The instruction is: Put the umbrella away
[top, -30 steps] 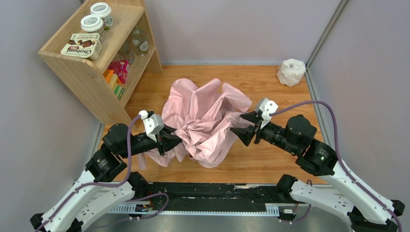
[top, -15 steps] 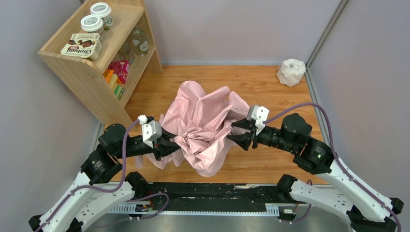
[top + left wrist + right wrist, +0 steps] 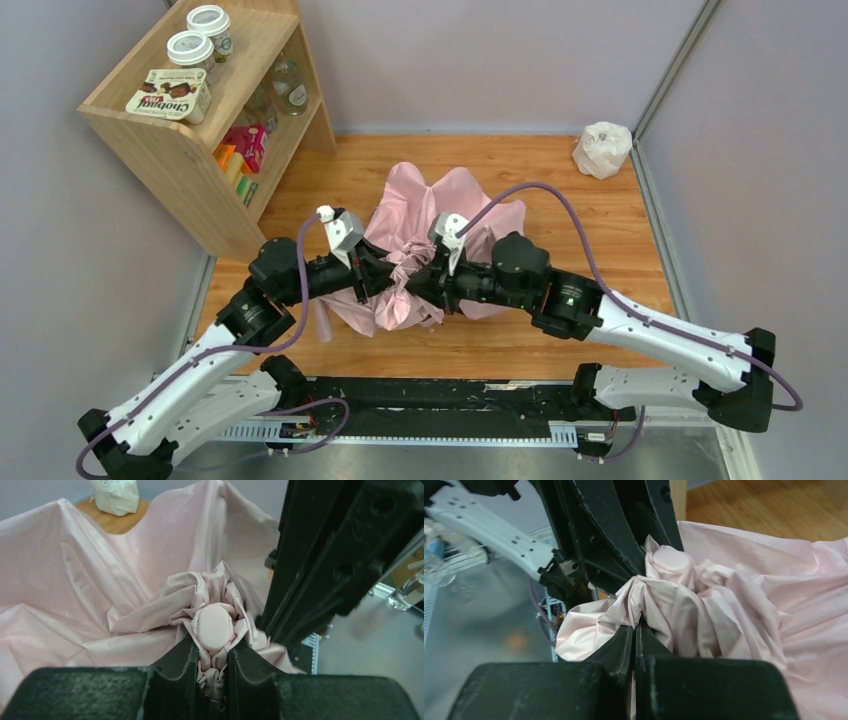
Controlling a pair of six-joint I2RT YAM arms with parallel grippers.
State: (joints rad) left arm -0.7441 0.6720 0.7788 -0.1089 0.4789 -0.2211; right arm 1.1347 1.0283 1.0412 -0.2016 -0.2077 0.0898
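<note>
Beside the jar-laden shelf [image 3: 255, 45], left gripper [image 3: 211, 650] and right gripper [image 3: 634, 630] each clamp the umbrella [image 3: 410, 200].

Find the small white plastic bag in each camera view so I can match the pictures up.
Top external: the white plastic bag sits at the far right corner of the wooden table.
Left wrist: top left of the picture, beyond the pink fabric.
Right wrist: not in it.
Shared landmark: the umbrella, its bunched pink fabric showing in all three views.
</note>
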